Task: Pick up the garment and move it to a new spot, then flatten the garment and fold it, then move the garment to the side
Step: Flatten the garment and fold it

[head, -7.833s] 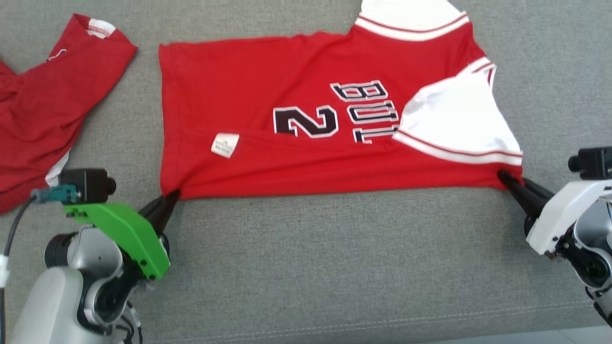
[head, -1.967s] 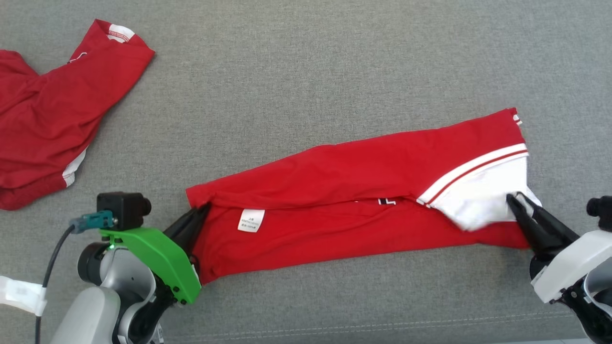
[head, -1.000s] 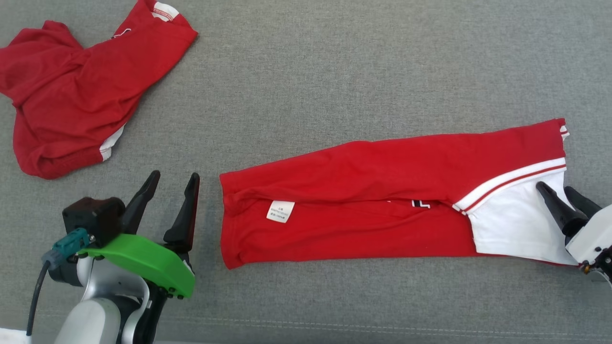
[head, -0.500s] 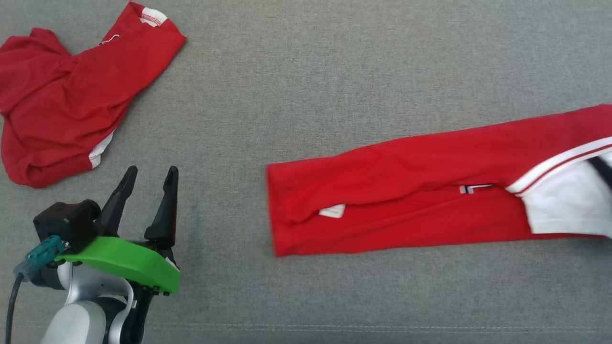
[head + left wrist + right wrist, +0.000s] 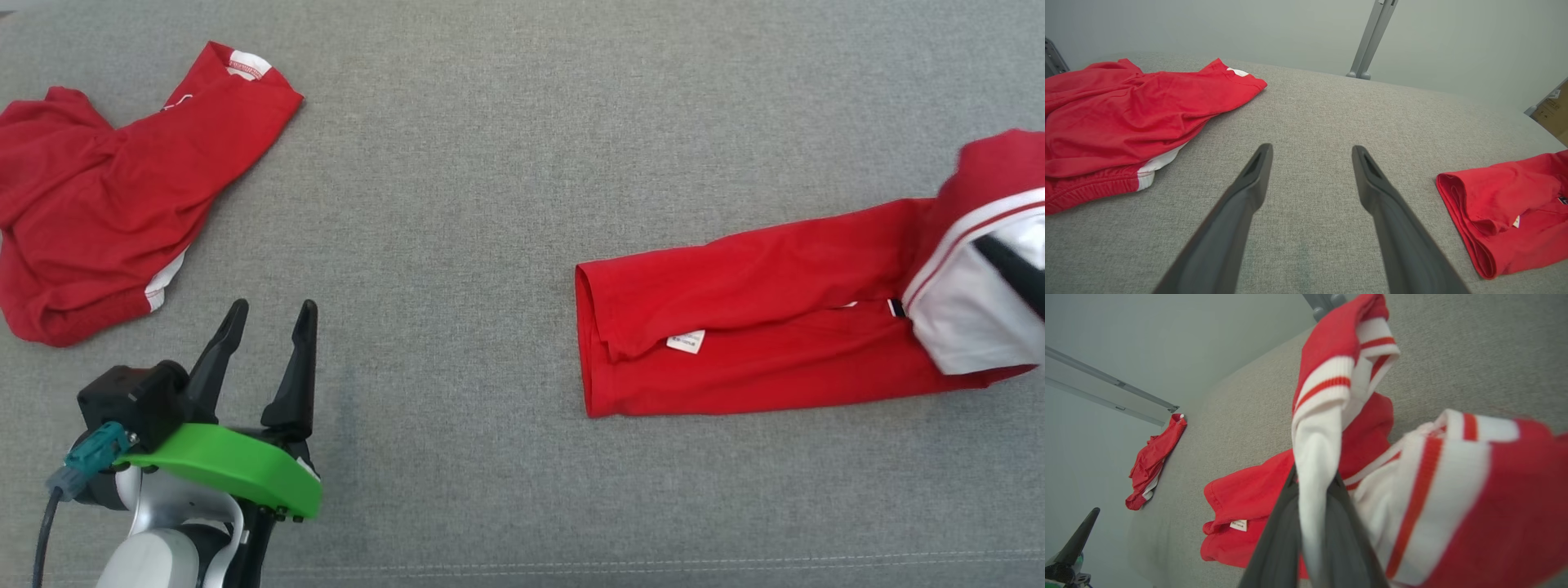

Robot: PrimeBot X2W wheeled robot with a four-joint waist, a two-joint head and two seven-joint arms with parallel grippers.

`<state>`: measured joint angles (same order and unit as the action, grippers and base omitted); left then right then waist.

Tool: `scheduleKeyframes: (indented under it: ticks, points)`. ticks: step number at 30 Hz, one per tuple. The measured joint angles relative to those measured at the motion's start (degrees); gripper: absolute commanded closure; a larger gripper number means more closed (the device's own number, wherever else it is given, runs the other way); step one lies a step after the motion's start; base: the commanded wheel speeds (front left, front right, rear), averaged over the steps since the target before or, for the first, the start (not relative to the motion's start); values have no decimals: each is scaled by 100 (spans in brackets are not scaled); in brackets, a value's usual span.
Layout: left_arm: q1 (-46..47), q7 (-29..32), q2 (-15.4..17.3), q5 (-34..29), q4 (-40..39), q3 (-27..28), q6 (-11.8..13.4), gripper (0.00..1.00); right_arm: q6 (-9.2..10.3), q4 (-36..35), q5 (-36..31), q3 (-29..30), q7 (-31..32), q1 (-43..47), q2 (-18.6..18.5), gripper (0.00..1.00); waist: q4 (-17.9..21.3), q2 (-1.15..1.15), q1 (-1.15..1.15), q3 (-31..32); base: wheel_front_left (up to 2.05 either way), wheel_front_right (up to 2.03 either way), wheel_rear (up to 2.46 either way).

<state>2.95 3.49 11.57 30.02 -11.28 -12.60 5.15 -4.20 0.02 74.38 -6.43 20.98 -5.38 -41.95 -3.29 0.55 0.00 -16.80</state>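
Garment: long folded red jersey with a white, red-striped sleeve (image 5: pixel 735 327), lying on the right part of the grey woven fabric surface (image 5: pixel 490 204); sleeve end raised off the surface at the far right, the rest flat, with the open hem end toward the middle.
Tag: small white label (image 5: pixel 684 341), peeking from the fold near the jersey's left end.
Right gripper (image 5: pixel 1314 479): pinched tight on the white sleeve cloth, which bunches and drapes over the dark fingers.
Left gripper (image 5: pixel 272 306): spread wide, holding nothing, over bare surface, well apart from the jersey.
Other cloth: crumpled red garment with white trim (image 5: pixel 106 204), far left of the surface, near the left gripper.
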Motion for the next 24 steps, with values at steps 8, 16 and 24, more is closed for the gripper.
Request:
scheduleKeyframes:
  ticks: [8,16,24]
  points:
    - [-35,-80,-44,-51,152,-189,-20,0,-76,-889,-82,-935,193,-32,671,100,-61,0,0,183,0,0,0]
    - [-41,-85,-169,-51,238,-330,-70,0,186,-623,-726,-1584,-20,-272,1456,100,-305,0,0,178,0,0,0]
    - [-41,-86,-169,-48,355,-248,-109,0,338,-205,-1270,-2139,-107,-673,1938,0,-510,0,0,115,0,0,0]
